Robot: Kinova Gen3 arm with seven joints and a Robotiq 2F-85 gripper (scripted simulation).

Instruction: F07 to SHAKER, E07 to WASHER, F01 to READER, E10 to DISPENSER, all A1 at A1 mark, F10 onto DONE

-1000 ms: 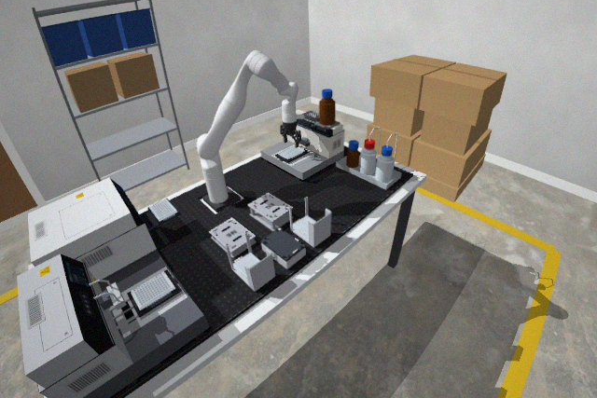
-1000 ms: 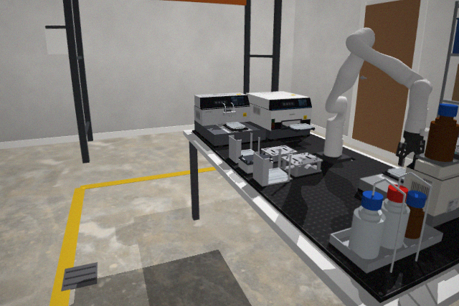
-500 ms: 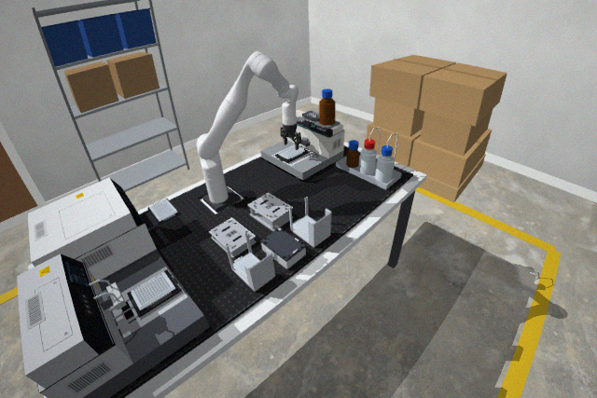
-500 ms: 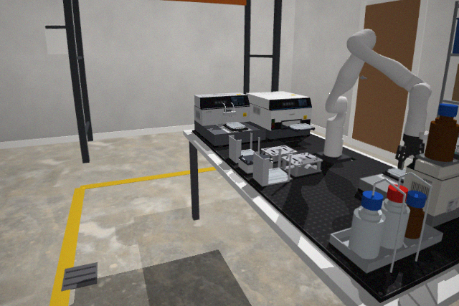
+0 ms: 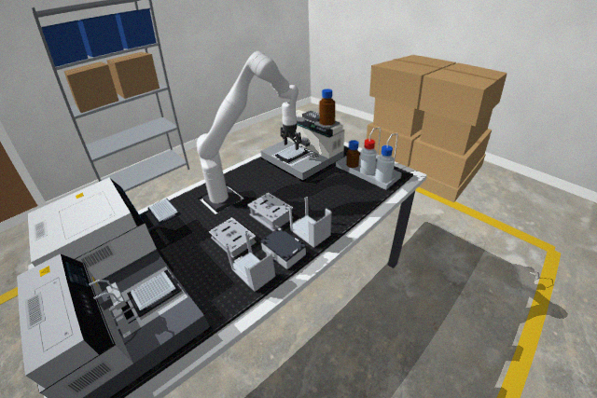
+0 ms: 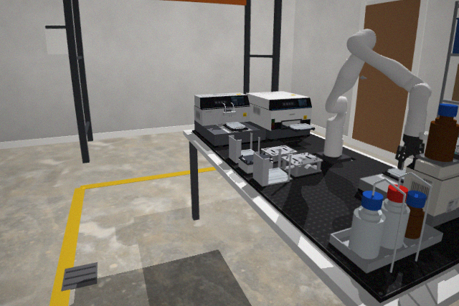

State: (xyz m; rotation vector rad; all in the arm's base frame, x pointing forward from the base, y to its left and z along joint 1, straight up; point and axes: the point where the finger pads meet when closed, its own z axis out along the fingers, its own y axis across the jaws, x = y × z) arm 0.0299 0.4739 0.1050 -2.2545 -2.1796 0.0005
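My gripper point(image 5: 290, 140) is open and points straight down, just above the white well plate point(image 5: 291, 154) that lies on the deck of the dispenser point(image 5: 310, 148) at the far end of the table. In the exterior view the gripper point(image 6: 404, 160) hangs just above that plate point(image 6: 395, 173), and I cannot tell whether the fingertips reach it. Another white plate point(image 5: 152, 290) lies on the washer's carrier at the near left. A third plate point(image 5: 162, 211) lies on the reader's tray. A dark-topped shaker point(image 5: 283, 247) stands between two white stack racks point(image 5: 253, 269) point(image 5: 313, 228).
Two grey nests point(image 5: 231, 235) point(image 5: 270, 209) stand mid-table by the arm's base point(image 5: 216, 196). A brown bottle point(image 5: 326, 106) tops the dispenser housing right beside the gripper. A tray of three bottles with thin tubes point(image 5: 370, 159) stands to its right. Cardboard boxes point(image 5: 434, 114) are stacked beyond the table.
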